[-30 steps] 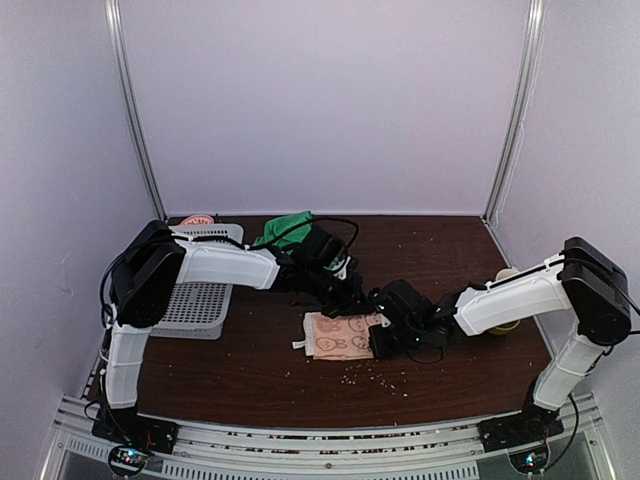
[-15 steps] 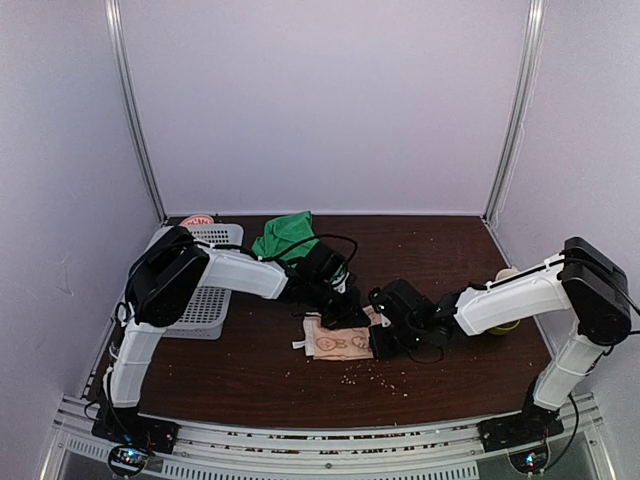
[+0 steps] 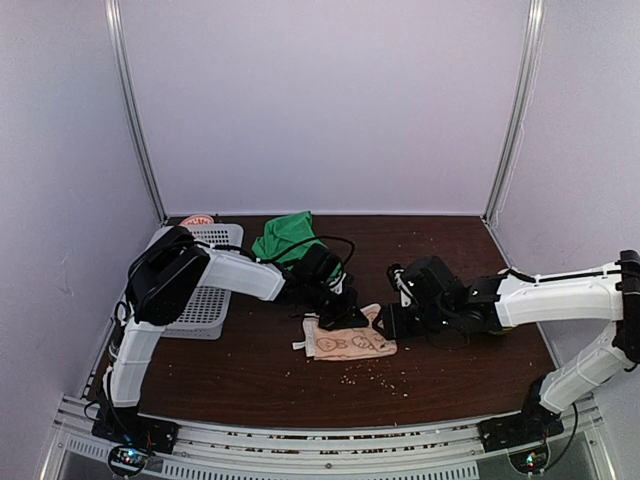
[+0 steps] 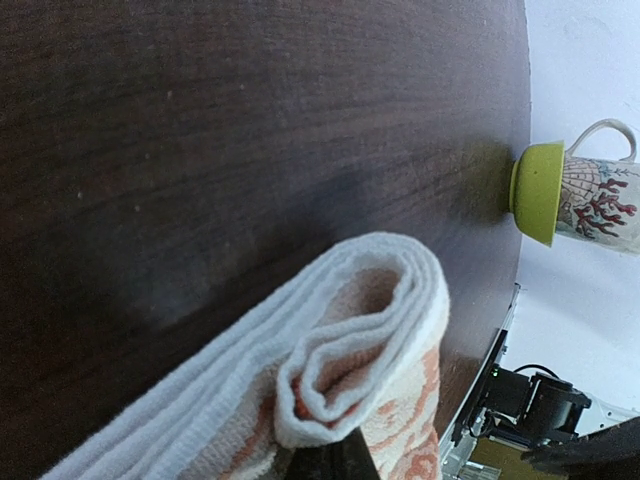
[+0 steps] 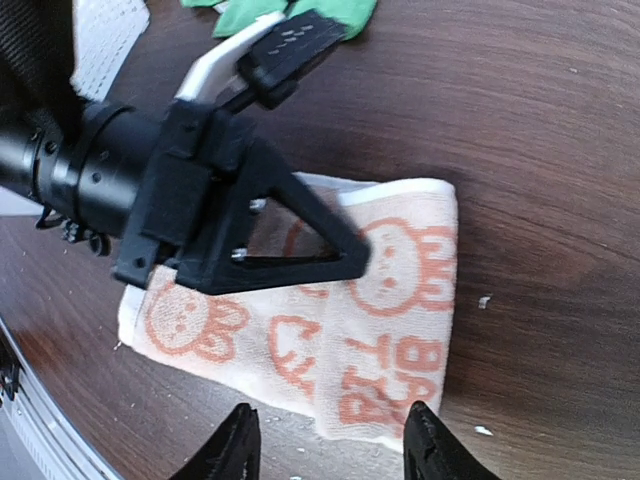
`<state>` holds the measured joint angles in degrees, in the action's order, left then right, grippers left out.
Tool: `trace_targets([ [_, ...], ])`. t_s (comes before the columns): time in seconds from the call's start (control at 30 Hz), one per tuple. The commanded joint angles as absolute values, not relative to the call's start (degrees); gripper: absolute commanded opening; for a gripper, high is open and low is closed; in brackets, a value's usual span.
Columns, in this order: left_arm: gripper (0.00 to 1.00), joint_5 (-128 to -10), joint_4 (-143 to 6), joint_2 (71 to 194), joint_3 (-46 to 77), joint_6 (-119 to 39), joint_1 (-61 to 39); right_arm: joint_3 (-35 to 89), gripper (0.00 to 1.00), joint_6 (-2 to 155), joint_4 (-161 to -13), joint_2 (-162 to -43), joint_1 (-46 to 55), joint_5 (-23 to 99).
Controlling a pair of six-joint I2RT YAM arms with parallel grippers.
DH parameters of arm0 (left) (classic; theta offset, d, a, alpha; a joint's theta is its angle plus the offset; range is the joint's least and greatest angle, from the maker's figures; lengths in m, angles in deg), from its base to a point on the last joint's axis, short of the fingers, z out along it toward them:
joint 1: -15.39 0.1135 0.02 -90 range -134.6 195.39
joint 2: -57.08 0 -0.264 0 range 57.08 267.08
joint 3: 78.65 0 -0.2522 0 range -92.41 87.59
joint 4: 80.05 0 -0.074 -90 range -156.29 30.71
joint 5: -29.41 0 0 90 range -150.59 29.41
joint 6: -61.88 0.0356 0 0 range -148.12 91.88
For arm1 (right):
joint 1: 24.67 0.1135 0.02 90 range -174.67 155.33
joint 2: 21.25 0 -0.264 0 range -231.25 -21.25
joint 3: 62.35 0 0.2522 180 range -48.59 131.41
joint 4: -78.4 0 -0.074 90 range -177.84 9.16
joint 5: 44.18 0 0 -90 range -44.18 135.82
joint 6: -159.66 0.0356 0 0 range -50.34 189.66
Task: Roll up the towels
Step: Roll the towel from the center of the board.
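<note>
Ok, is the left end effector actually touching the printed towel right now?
Touching. The left wrist view shows the folded edge of the printed towel lying right against the shut left end effector, with no gap.

Your dark brown wood-grain tabletop (image 3: 450,250) carries a pinkish-beige towel (image 3: 348,340) printed with orange cartoon figures. It lies near the middle towards the front, mostly flat, with its right end folded over into soft layers. A bunched green towel (image 3: 287,235) sits towards the back, left of centre. Just beside it on the left is a white perforated basket (image 3: 200,290), and a small round reddish thing (image 3: 197,219) is at the basket's far corner. A mug (image 4: 590,195) with a lime-green end and a red coral print is near the tabletop's edge, well apart from the printed towel. Pale crumbs (image 3: 385,375) are scattered in front of that towel.
</note>
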<state>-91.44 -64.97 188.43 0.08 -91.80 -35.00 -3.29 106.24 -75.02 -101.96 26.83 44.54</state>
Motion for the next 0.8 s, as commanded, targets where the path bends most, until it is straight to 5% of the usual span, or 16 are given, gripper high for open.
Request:
trace_targets([
  [0.0,0.0,-89.89,-63.69,188.99,0.45,-91.11,-34.35,-8.32,0.51,108.97,-75.27,-100.48,23.2,43.37],
  [0.77,0.0,-90.12,-63.14,188.3,0.65,-89.97,-34.53,-18.47,0.52,119.03,-97.74,-108.4,15.16,25.43],
])
